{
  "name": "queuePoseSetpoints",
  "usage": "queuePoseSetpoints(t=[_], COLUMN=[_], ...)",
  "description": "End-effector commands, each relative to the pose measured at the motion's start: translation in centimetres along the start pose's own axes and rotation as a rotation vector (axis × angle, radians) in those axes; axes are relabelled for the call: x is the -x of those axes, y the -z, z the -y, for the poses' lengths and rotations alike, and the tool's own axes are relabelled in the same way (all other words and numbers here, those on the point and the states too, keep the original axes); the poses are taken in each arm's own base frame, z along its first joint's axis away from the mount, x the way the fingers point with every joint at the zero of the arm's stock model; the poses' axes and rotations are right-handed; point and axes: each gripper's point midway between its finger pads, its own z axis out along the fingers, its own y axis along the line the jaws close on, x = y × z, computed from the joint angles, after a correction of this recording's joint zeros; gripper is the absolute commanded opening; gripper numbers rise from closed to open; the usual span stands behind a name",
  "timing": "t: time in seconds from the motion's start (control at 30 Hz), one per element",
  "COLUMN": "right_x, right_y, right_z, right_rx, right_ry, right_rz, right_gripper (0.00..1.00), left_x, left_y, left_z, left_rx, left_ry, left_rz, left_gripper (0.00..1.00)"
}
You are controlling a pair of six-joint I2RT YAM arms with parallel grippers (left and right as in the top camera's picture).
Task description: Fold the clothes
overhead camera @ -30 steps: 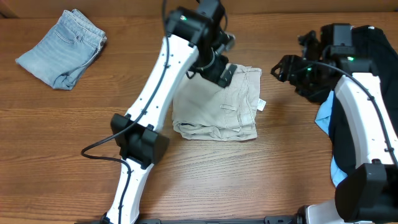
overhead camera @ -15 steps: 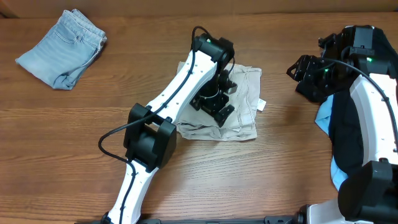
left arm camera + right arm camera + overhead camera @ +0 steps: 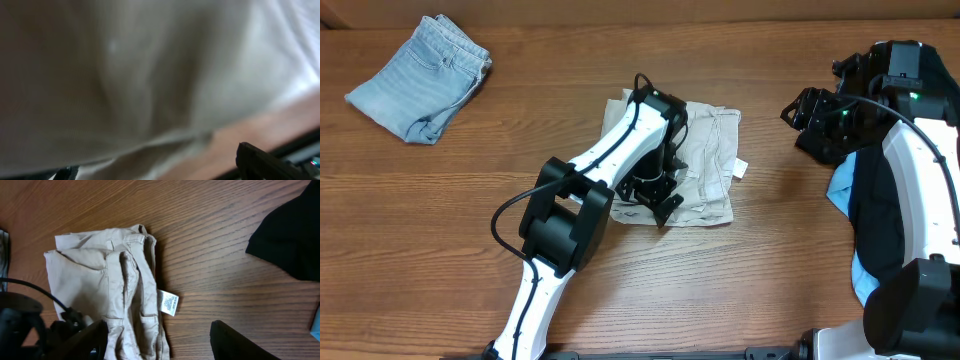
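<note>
The beige khaki shorts (image 3: 705, 150) lie folded at the table's middle, with the white tag (image 3: 741, 168) at their right edge. My left gripper (image 3: 655, 197) is low over the shorts' front edge. In the left wrist view blurred beige cloth (image 3: 140, 75) fills the frame and the fingers (image 3: 155, 167) stand wide apart, open. My right gripper (image 3: 802, 108) hovers open and empty to the right of the shorts. Its wrist view shows the shorts (image 3: 95, 275), the tag (image 3: 168, 302) and its open fingers (image 3: 157, 330). A black garment (image 3: 880, 205) and a light-blue one (image 3: 842, 188) lie at the right.
Folded light-blue denim shorts (image 3: 420, 75) lie at the far left corner. The black garment (image 3: 295, 230) also shows in the right wrist view. The left arm's base (image 3: 471, 356) stands in front of the khaki shorts.
My left gripper has moved from the shorts' far edge down and toward their front edge. The right arm drew back to the right a second ago and has since stayed still.
</note>
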Motion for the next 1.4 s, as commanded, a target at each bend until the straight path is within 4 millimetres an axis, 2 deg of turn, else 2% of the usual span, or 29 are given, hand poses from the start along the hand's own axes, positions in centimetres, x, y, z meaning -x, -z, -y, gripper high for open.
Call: queuePoseSetpoints(t=[0.0, 0.13, 0.33, 0.4, 0.47, 0.53, 0.6, 0.8, 0.87, 0.93, 1.03, 1.17, 1.37], right_x=[0.1, 0.1, 0.3, 0.4, 0.5, 0.5, 0.5, 0.5, 0.5, 0.5, 0.5, 0.3, 0.2], right_y=[0.0, 0.0, 0.0, 0.0, 0.0, 0.0, 0.0, 0.0, 0.0, 0.0, 0.0, 0.0, 0.0], right_z=[0.1, 0.1, 0.3, 0.3, 0.3, 0.3, 0.3, 0.3, 0.3, 0.3, 0.3, 0.4, 0.4], right_rx=[-0.005, -0.009, -0.022, -0.021, -0.02, -0.02, -0.02, -0.021, -0.021, -0.021, -0.021, -0.023, -0.024], right_ry=[0.007, 0.007, 0.009, 0.011, 0.012, 0.012, 0.012, 0.012, 0.012, 0.012, 0.011, 0.008, 0.006], right_rz=[0.005, 0.006, 0.014, 0.019, 0.022, 0.022, 0.023, 0.021, 0.022, 0.022, 0.02, 0.012, 0.008], right_gripper=[0.7, 0.69, 0.69, 0.69, 0.69, 0.7, 0.7, 0.7, 0.7, 0.7, 0.7, 0.7, 0.7], left_x=[-0.5, -0.4, -1.6, -1.7, -1.5, -1.1, 0.1, 4.5, 5.7, 6.5, 7.0, 7.5, 7.2], left_y=[-1.8, -1.8, 1.6, 2.5, 3.3, 4.3, 5.7, 11.5, 12.4, 12.4, 11.1, 8.1, 4.7], left_z=[-2.8, -7.1, -15.2, -17.0, -17.7, -17.2, -15.5, -6.7, -3.6, -1.2, -0.1, -0.6, -2.0], left_rx=[0.122, 0.324, 0.679, 0.74, 0.741, 0.702, 0.607, 0.319, 0.242, 0.192, 0.201, 0.221, 0.236], left_ry=[0.01, 0.14, 0.317, 0.34, 0.31, 0.309, 0.285, 0.017, -0.095, -0.211, -0.256, -0.236, -0.19], left_rz=[-0.034, -0.016, 0.011, 0.029, 0.033, 0.056, 0.112, 0.351, 0.408, 0.43, 0.407, 0.362, 0.306], left_gripper=[1.0, 1.0, 1.0, 1.0, 1.0, 1.0, 1.0, 1.0, 1.0, 1.0, 1.0, 1.0, 1.0])
